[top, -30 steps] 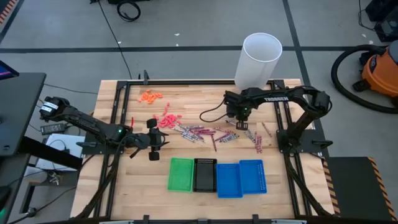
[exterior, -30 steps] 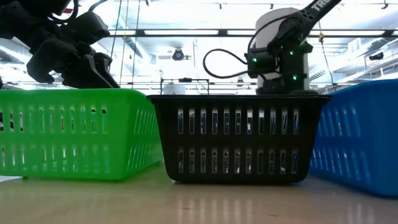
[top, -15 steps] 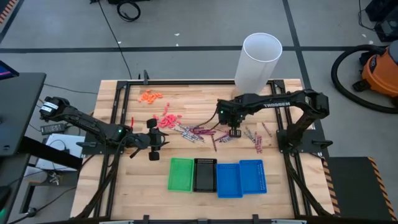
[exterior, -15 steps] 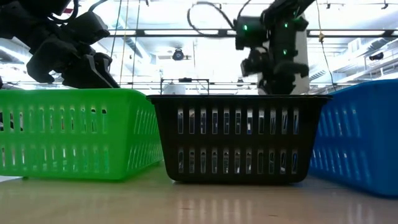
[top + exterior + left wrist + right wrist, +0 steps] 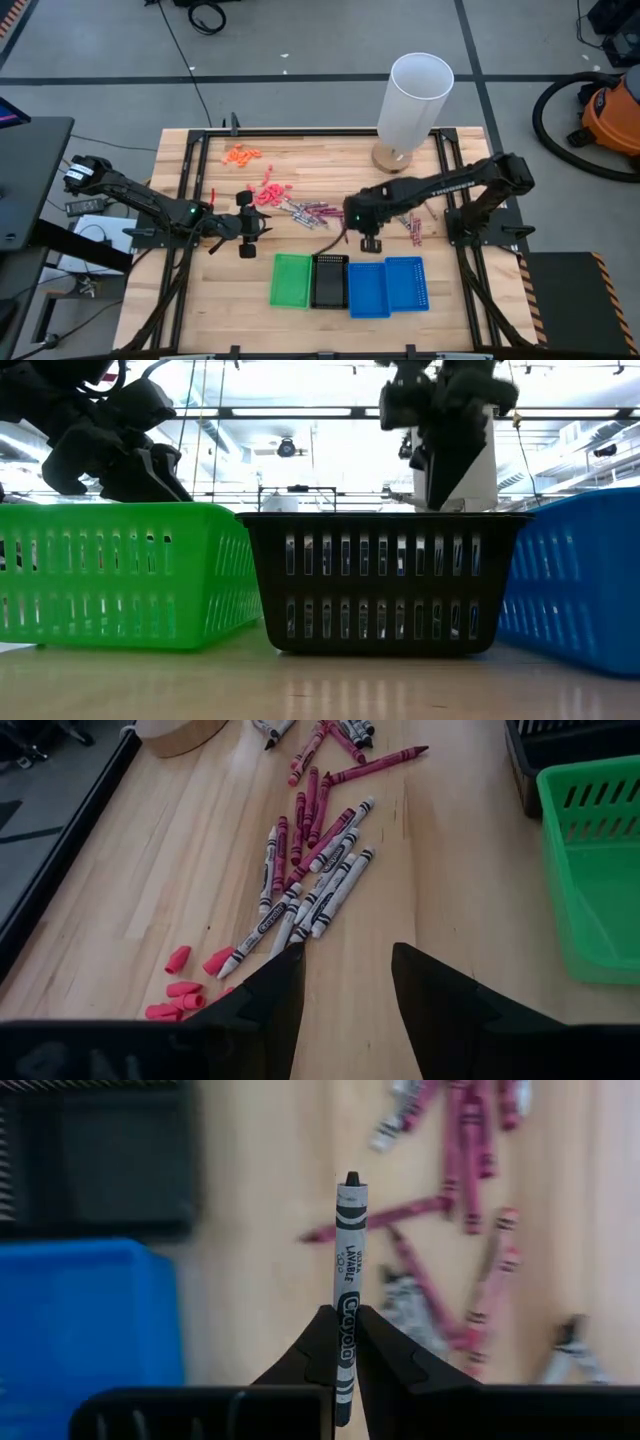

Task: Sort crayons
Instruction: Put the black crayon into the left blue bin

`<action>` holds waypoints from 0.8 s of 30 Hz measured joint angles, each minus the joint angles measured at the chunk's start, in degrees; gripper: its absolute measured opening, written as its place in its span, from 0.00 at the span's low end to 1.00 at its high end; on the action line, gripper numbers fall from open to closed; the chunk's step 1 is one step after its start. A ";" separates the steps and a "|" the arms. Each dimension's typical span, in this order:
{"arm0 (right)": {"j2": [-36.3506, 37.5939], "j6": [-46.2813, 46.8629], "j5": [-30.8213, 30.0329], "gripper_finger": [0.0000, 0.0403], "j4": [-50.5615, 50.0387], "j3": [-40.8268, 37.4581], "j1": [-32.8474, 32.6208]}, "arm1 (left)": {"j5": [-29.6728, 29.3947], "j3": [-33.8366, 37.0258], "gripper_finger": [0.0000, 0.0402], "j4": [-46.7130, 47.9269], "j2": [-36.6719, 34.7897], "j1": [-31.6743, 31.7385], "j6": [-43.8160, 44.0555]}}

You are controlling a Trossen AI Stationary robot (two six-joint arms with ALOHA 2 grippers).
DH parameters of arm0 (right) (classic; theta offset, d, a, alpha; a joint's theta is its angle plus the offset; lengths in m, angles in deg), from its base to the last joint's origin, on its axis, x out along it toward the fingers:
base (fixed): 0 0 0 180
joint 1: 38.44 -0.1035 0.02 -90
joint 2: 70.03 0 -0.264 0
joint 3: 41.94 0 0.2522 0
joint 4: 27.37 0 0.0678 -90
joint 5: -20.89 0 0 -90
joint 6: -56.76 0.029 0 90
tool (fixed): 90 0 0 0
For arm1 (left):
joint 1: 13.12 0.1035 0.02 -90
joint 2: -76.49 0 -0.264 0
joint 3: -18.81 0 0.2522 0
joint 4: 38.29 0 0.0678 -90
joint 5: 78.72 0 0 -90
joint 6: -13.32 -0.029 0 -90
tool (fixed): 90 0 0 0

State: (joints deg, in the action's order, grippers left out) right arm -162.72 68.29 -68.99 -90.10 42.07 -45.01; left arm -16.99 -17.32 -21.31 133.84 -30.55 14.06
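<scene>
Pinching one grey crayon, right fingers hover behind four trays; left fingers gape empty.

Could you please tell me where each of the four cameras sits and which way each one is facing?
High view: overhead, angled down on the table; both arms show.
Low view: at tabletop height, level across the black basket; both hands hang above.
Left wrist view: on the left arm, facing the crayons; left hand open.
Right wrist view: on the right arm, facing the table; right hand grips a grey crayon.
Shared: both wrist views show the crayons.
</scene>
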 joint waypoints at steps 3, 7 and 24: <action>0.00 6.79 0.02 0.07 1.45 0.01 -3.69 | 0.00 0.00 0.40 -0.01 0.00 0.00 -0.10; 0.00 15.95 -1.08 0.07 3.33 0.01 -8.51 | 0.00 0.00 0.40 -0.01 0.00 0.00 -0.12; 0.00 55.38 -11.76 0.07 12.77 -5.57 -24.77 | 0.00 0.00 0.40 -0.01 0.00 0.00 -0.10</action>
State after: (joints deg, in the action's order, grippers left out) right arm -162.72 123.67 -80.76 -77.33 36.51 -69.78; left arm -16.99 -17.32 -21.32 133.84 -30.55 13.96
